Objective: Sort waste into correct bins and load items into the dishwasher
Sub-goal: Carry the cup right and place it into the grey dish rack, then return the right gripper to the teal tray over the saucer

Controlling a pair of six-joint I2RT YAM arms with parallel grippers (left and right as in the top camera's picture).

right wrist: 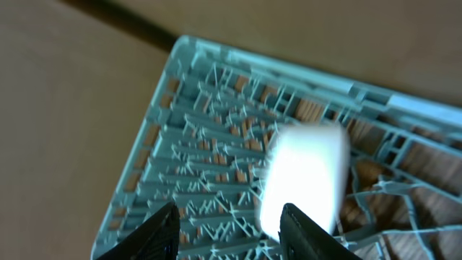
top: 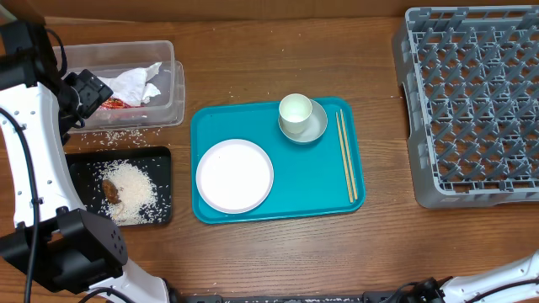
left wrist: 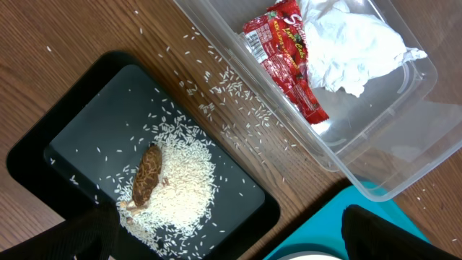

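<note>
The left gripper (left wrist: pixel 234 235) hangs spread wide left of the teal tray (top: pixel 312 181), above the black tray (left wrist: pixel 94 137) of rice (left wrist: pixel 184 180) and the tub (left wrist: pixel 368 130) holding napkin (left wrist: pixel 354 43) and wrapper (left wrist: pixel 285 58). The right gripper (right wrist: pixel 227 231), fingers apart, hangs in front of the rack (top: pixel 472 101) right of that tray, with a blurred white thing (right wrist: pixel 303 180) just beyond.

Glossy clear plastic tub (top: pixel 168 101), crumpled paper napkin (left wrist: pixel 354 43), shiny wrapper (left wrist: pixel 285 54), smooth black tray (left wrist: pixel 79 137), matt teal tray (top: pixel 312 177), grey plastic rack (top: pixel 472 101), wood-grain table (top: pixel 278 59).
</note>
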